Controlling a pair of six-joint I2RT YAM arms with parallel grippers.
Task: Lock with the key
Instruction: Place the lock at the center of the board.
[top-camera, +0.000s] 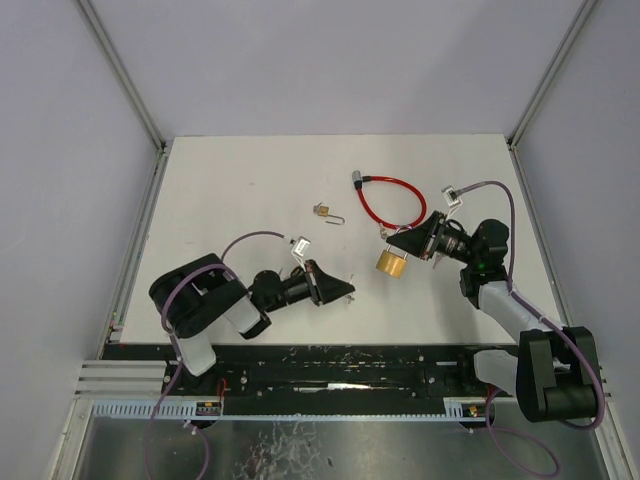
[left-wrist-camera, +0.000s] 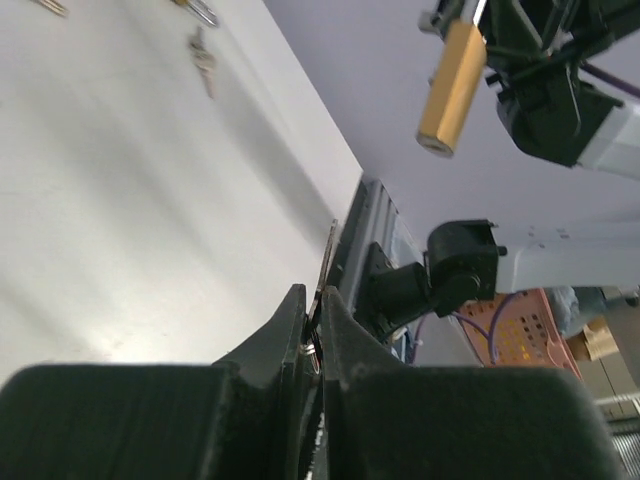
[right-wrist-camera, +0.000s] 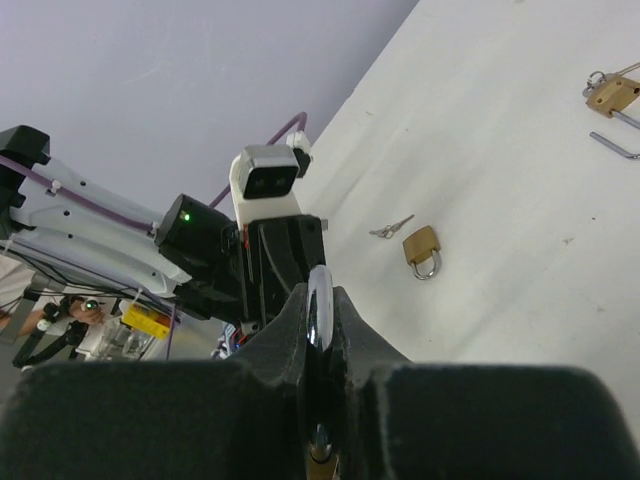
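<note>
My left gripper (top-camera: 343, 292) is shut on a small key (left-wrist-camera: 327, 256); its thin blade sticks out past the fingertips, with a ring showing between the jaws (left-wrist-camera: 313, 302). The right gripper (top-camera: 402, 244) is shut on the chrome shackle (right-wrist-camera: 318, 292) of a brass padlock (top-camera: 390, 263), which hangs above the table. In the left wrist view that padlock (left-wrist-camera: 452, 88) hangs up and to the right of the key tip, well apart from it. From the right wrist view (right-wrist-camera: 318, 300) the left gripper's black fingers (right-wrist-camera: 275, 262) face me just beyond the shackle.
A red cable lock (top-camera: 390, 200) lies at the back right of the white table (top-camera: 230, 190). A small brass padlock (top-camera: 322, 211) and a bent metal piece (top-camera: 338, 220) lie at mid-table. Another small padlock (right-wrist-camera: 423, 250) with keys (right-wrist-camera: 390, 229) lies on the table.
</note>
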